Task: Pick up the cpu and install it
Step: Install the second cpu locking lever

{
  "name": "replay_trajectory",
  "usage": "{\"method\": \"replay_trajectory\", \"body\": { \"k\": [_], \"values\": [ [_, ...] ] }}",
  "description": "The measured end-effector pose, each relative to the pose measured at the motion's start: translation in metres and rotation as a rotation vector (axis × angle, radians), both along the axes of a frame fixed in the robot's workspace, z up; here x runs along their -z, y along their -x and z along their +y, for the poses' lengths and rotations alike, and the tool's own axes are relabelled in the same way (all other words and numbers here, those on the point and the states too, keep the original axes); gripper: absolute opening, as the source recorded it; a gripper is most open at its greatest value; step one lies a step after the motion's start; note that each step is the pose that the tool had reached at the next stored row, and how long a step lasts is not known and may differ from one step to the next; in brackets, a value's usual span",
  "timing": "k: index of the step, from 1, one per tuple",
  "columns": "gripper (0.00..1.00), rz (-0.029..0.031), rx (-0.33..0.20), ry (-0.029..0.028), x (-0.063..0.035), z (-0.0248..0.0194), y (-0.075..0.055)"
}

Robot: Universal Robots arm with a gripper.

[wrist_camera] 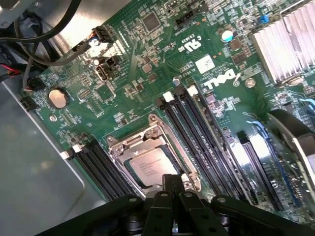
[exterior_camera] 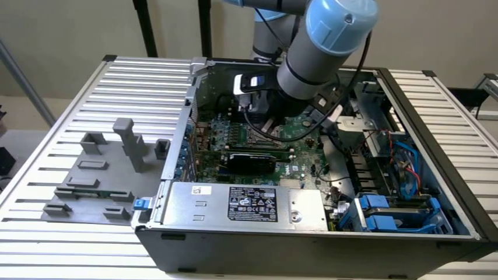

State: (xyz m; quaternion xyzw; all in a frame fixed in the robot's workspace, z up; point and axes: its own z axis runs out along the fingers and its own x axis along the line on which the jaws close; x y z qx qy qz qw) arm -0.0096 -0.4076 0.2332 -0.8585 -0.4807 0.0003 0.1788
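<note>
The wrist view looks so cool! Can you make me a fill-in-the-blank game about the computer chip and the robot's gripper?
1. The cpu sits inside the metal frame of its ____.
2. The motherboard is coloured ____.
3. The gripper right over the cpu has its fingers ____.
4. The round silver coin battery lies on the ____.

Missing words: socket; green; shut; motherboard

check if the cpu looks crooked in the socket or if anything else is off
Nothing stands out. The cpu lies flat and square inside the socket frame on the motherboard, edges parallel to it. The shut gripper is right at the chip's near edge.
</note>
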Motion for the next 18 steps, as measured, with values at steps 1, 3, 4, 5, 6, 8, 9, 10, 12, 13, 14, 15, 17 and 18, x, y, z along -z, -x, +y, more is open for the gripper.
{"method": "replay_trajectory", "body": {
  "k": [1,3,4,5,6,8,9,10,12,13,14,15,17,18],
  "values": [
    [0.11,0.0000,0.000,0.0009,-0.0003,-0.0013,0.002],
    [0.11,0.0000,0.000,0.0023,-0.0011,-0.0041,0.007],
    [0.11,0.0000,0.000,0.0029,-0.0015,-0.0055,0.009],
    [0.11,0.0000,0.000,0.0033,-0.0020,-0.0070,0.011],
    [0.11,0.0001,0.000,0.0035,-0.0026,-0.0084,0.013],
    [0.11,0.0000,0.000,0.0034,-0.0043,-0.0115,0.017],
    [0.11,0.0000,0.000,0.0034,-0.0053,-0.0128,0.019],
    [0.11,0.0000,0.000,0.0035,-0.0061,-0.0136,0.021],
    [0.11,0.0000,0.000,0.0035,-0.0062,-0.0138,0.026],
    [0.11,0.0001,0.000,0.0034,-0.0061,-0.0138,0.029],
    [0.11,0.0000,0.000,0.0034,-0.0058,-0.0139,0.032],
    [0.11,0.0000,0.000,0.0033,-0.0054,-0.0138,0.035],
    [0.11,0.0001,0.000,0.0035,-0.0042,-0.0134,0.038],
    [0.11,0.0001,0.000,0.0037,-0.0038,-0.0127,0.039]
  ]
}}
